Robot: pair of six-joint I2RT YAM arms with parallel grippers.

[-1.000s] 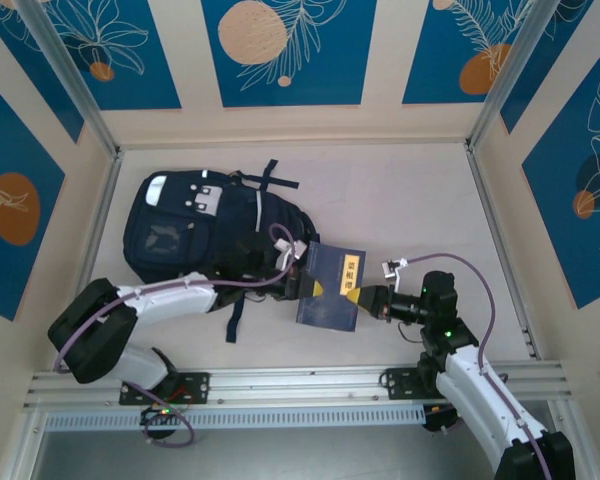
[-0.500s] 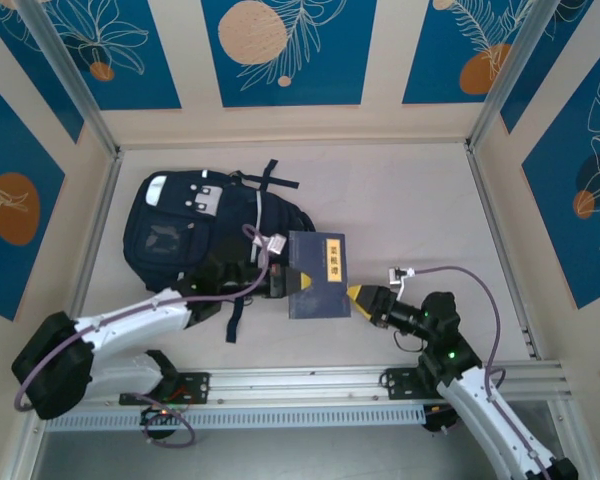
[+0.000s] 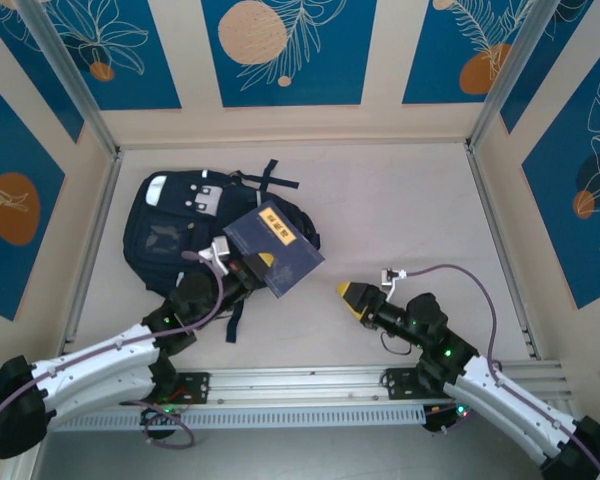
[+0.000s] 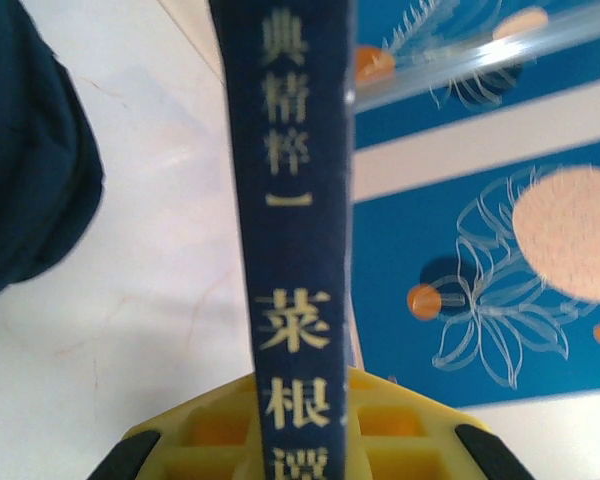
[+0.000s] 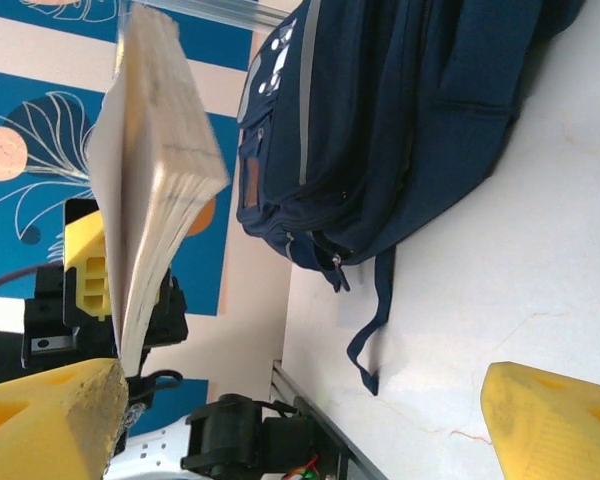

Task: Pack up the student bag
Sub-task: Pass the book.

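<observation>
On the table (image 3: 400, 200), seen from above, the bag (image 3: 175, 235) lies flat at the far left, front pocket up, with straps (image 3: 235, 315) trailing toward the arms. We cannot tell whether it is zipped or what is in it. The left pincer (image 3: 242, 272) is clenched on a navy book (image 3: 275, 248) and holds it tilted over the bag's right edge, outside the bag. The right pincer (image 3: 352, 296) sits well right of the bag and apart from the book, its yellow fingers spread and grasping nothing. From the left wrist, we look along the spine of the book (image 4: 300, 250), with gold characters running up it. The spine is gripped between the yellow fingers (image 4: 200, 440) of the left pincer (image 4: 302, 455), and a dark bulge of the bag (image 4: 30, 150) lies at the left on the pale table (image 4: 160, 330). From the right wrist, the right pincer (image 5: 300, 420) is released, with one yellow finger at each lower corner and bare table (image 5: 450, 300) between them. The bag (image 5: 400, 120) lies beyond the fingers, one strap trailing on the table. The page edges of the book (image 5: 160, 170) stand at the left, pinched by the left pincer (image 5: 120, 300).
</observation>
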